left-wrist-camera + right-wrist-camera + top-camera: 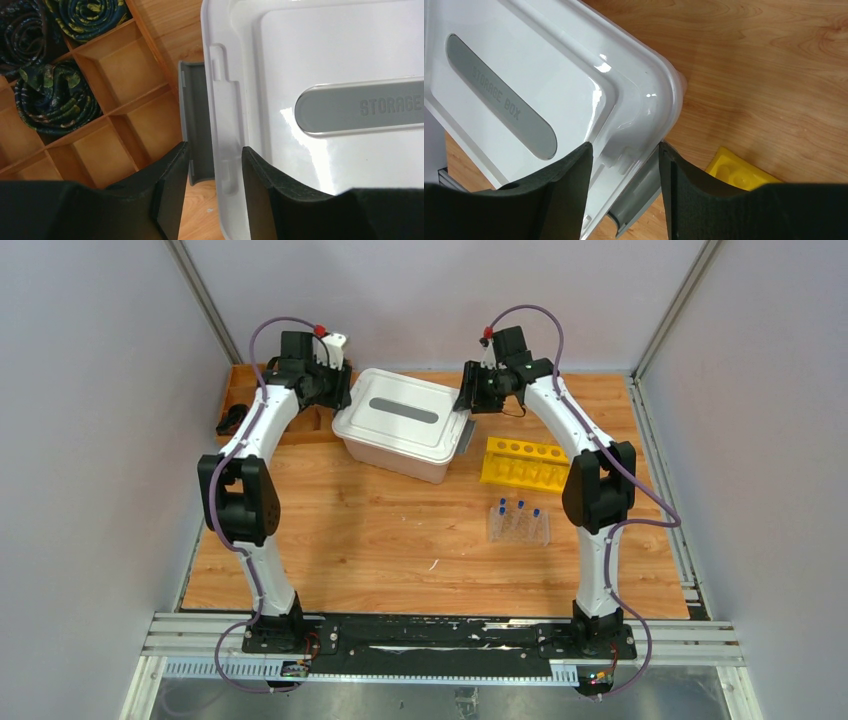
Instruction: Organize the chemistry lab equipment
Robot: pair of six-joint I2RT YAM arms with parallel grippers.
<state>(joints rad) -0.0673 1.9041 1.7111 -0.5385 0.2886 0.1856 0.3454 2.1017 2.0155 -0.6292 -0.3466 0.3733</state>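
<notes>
- Chemistry lab equipment in view came down to the clear tube rack (518,527) with a few blue-capped tubes (519,506) standing upright in it. It sat on the wooden table (380,540), right of centre and near the right arm's elbow.
- Just behind it lay a yellow rack (525,462), close to it but not touching as far as I could see.
- A white storage box (400,425) with its lid on sat at the back middle, turned a bit askew, with both arms reaching over to its ends.
- The left gripper (215,150) straddled the grey latch (197,125) and the lid rim on the box's left end. Its pads were right up against them, but I honestly couldn't tell if it was pinching.
- The right gripper (625,147) hung over the opposite end with its jaws parted around the lid edge and the other latch (634,207), nothing gripped.
- A divided wooden tray (140,97) crowded the box's left side, just beside that latch, with rolled patterned ties (55,97) in some of its compartments.
</notes>
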